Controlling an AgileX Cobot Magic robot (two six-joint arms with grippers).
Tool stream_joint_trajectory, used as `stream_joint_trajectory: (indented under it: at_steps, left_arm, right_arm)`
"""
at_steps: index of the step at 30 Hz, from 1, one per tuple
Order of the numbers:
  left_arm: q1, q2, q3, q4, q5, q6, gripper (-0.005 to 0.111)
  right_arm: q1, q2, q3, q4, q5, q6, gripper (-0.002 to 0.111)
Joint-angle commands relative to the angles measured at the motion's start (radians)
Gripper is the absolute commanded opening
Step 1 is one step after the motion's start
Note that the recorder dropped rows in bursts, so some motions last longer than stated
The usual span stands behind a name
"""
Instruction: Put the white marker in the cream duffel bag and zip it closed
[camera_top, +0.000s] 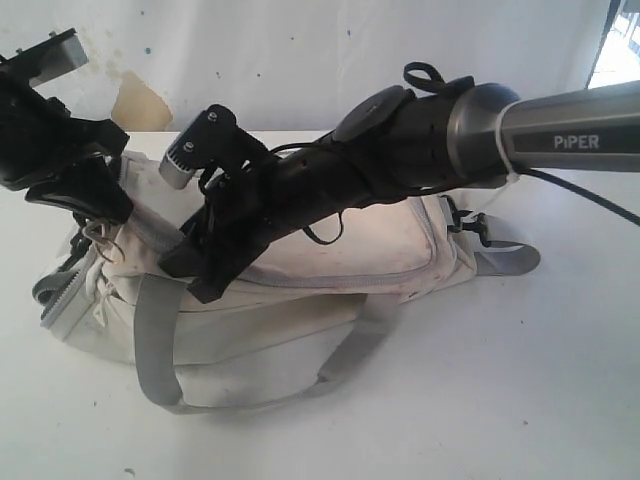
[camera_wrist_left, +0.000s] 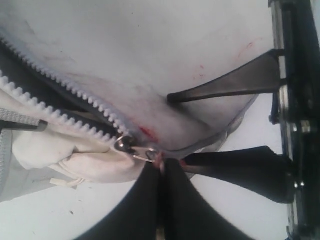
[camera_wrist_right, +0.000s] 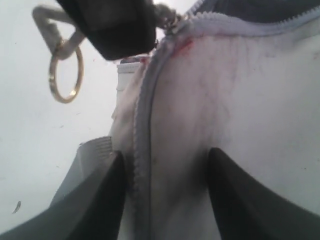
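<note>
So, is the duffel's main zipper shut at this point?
Partly open: on one side of the slider the two rows of teeth gape apart; past it the cream duffel bag is zipped.

We read one word only: "PiPER" (camera_top: 577, 141). It stands in white letters, capitals but for a small i, on the grey tube of the right arm (camera_top: 480, 125), at about 3 o'clock in the exterior view. It runs level and upright, read from 9 o'clock toward 3 o'clock. It lies toward 12 o'clock from the bag (camera_top: 300, 330) and its strap end. Both wrist views give us no lettering.
</note>
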Motion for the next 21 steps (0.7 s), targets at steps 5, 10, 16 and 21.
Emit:
stream_joint_trajectory:
  at_steps: [5,10,16,21]
  left_arm:
    - [-0.001,-0.011,0.002,-0.031,-0.021,-0.023,0.0]
    - [0.043,-0.011,0.002,-0.031,-0.034,-0.048,0.0]
    - [0.122,-0.011,0.002,-0.031,-0.067,-0.054,0.0]
    - [0.137,-0.011,0.002,-0.031,-0.088,-0.054,0.0]
  right_arm:
    - [0.002,0.005,0.001,-0.116,0.029,0.066,0.0]
    - [0.002,0.005,0.001,-0.297,0.075,0.166,0.0]
    - [0.002,0.005,0.001,-0.353,0.099,0.167,0.0]
    - [0.002,-0.001,0.001,-0.406,0.101,0.162,0.0]
